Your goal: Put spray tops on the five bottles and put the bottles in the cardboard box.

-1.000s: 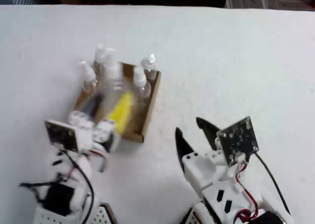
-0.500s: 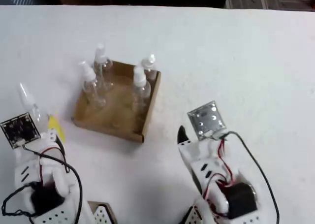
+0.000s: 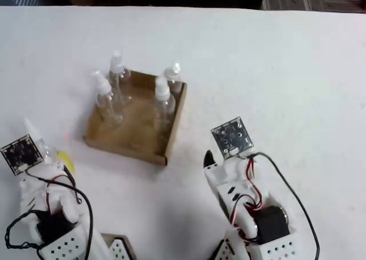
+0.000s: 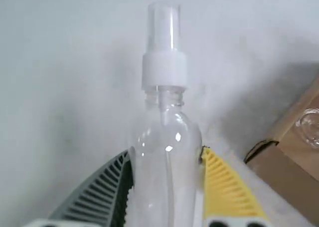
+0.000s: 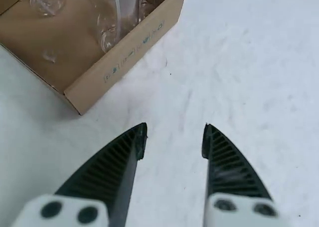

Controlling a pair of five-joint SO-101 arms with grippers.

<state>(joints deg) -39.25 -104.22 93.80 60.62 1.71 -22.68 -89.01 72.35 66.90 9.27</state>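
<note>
L gripper [image 4: 166, 156]: pinching held bottle [image 4: 165, 122], spray top on, 9 o'clock of box [image 3: 175, 120].
R gripper [image 5: 174, 134]: spread, over table [image 5: 259, 62].
Box: 4 boxed bottles [image 3: 164, 103], upright.

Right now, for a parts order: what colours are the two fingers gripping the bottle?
Grey finger, yellow finger; left wrist view shows it best.

We saw the bottle [image 4: 167, 157] cut off above its base — and the cardboard box [image 4: 294, 167] (just one corner) clipped at the edge.
</note>
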